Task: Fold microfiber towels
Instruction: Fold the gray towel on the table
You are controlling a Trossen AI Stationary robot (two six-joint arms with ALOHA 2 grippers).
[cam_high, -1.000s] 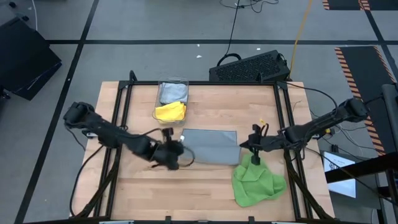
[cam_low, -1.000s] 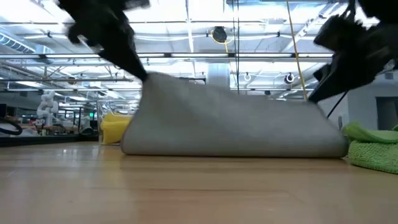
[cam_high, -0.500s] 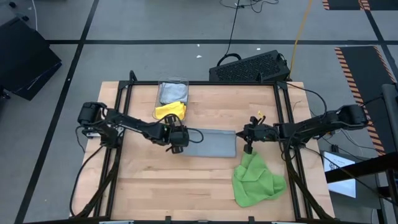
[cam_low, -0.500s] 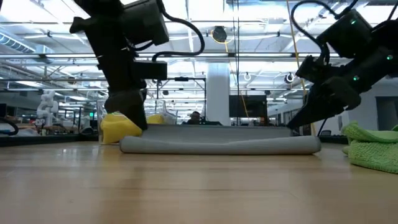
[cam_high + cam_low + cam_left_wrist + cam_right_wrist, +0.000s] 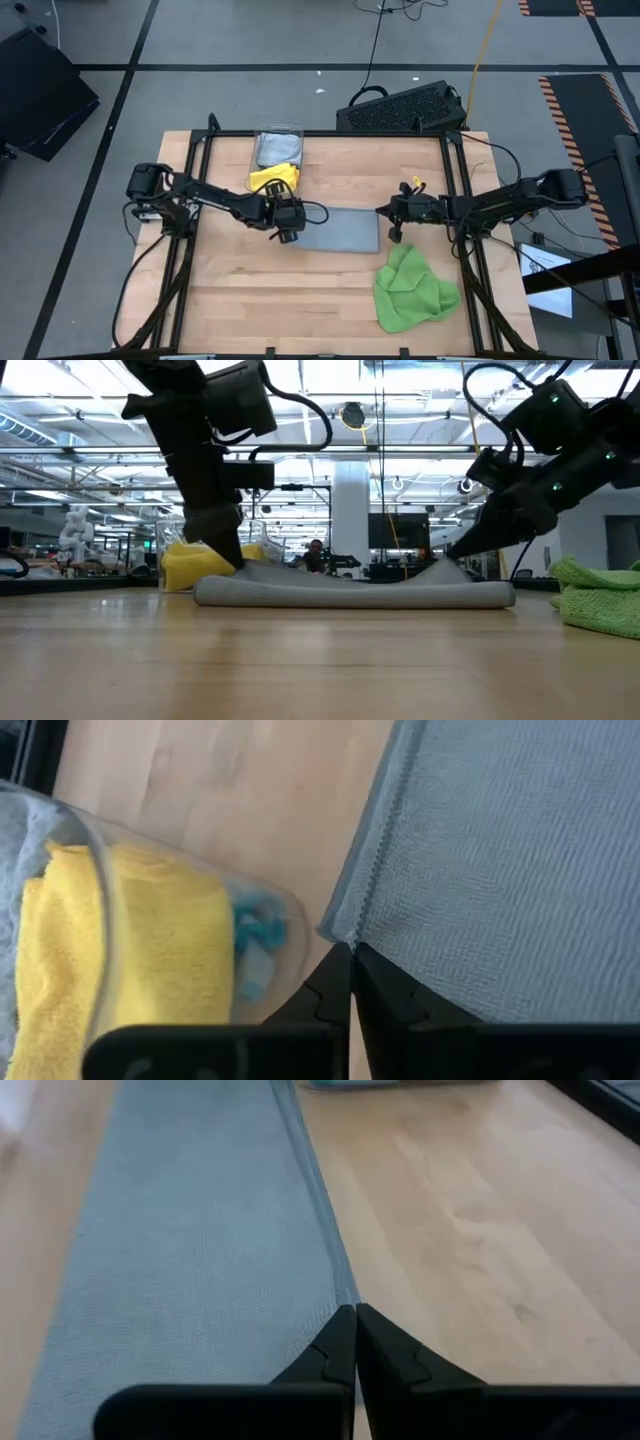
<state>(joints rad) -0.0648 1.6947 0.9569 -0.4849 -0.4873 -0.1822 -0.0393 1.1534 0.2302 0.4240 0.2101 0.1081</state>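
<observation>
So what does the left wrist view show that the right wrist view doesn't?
Only the left wrist view shows the clear plastic bin with the yellow towel and a bit of light blue cloth inside. Both wrist views show the grey towel's long hemmed edge running off across bare table. Both show the grey towel with a shut hand pinching one corner: left hand, right hand.

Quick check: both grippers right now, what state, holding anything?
Left gripper: jaws shut on a corner of the grey towel.
Right gripper: jaws shut on the grey towel's opposite corner.
</observation>
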